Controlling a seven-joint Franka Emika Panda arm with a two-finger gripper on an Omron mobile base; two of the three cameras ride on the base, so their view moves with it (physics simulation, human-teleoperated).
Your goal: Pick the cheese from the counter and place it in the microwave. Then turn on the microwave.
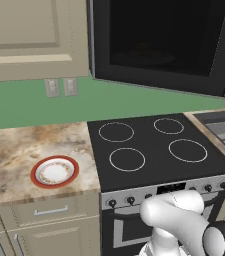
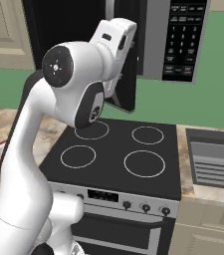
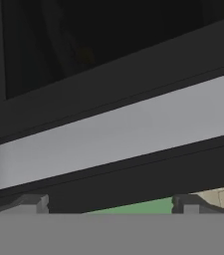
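Looming black microwave [image 1: 159,40], dark glass door ajar.

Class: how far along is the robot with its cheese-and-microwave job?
Placing looks done: the open gripper holds nothing, and the plate is bare. In hand: the gripper faces the microwave, whose door stands ajar. Left: shutting it and pressing start.

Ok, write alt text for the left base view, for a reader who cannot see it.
A black microwave hangs above a black stovetop marked with four white rings. To the left, a round white plate with a red rim sits on the marbled beige counter, against a green wall. The robot's white arm rises at the lower right.
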